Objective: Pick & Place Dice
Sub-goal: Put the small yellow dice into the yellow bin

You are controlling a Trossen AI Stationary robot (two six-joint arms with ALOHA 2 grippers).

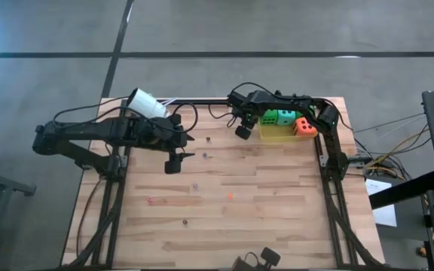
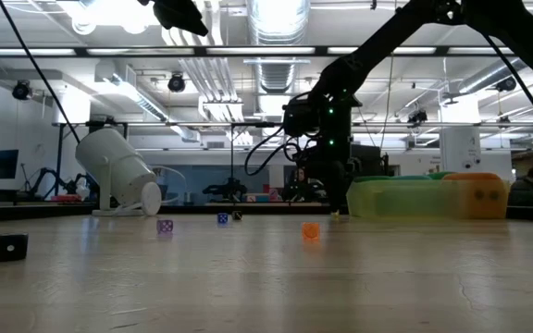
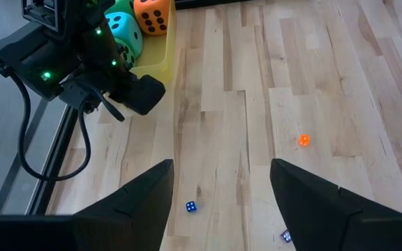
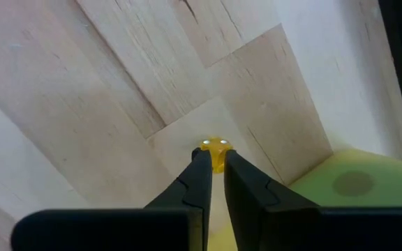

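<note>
The wooden table (image 1: pixel 277 203) carries everything, and your working arm is the right one, reaching along the far edge. The left gripper (image 1: pixel 173 162) hangs over the left middle of the table with its fingers spread wide and nothing in them; leave it there. At the far right sits the yellow tray (image 1: pixel 276 136), already holding big soft dice, among them a green one (image 1: pixel 270 117), a teal one (image 3: pixel 123 31) and an orange-red one (image 1: pixel 304 126). Just left of that tray, the right gripper (image 4: pixel 213 162) is clenched down at the boards, its fingertips pinching a small yellow die (image 4: pixel 215 145). That hold looks to be right at the very tips, so I judge it a fragile one: lift straight up and slowly, and check the die comes with you before you travel. Then move right only as far as the tray, clear its near wall, and open low so the die does not bounce out. Other tiny dice, such as a blue one (image 3: pixel 191 206) and an orange one (image 3: pixel 303 140), lie scattered mid-table and wait their turn.
</note>
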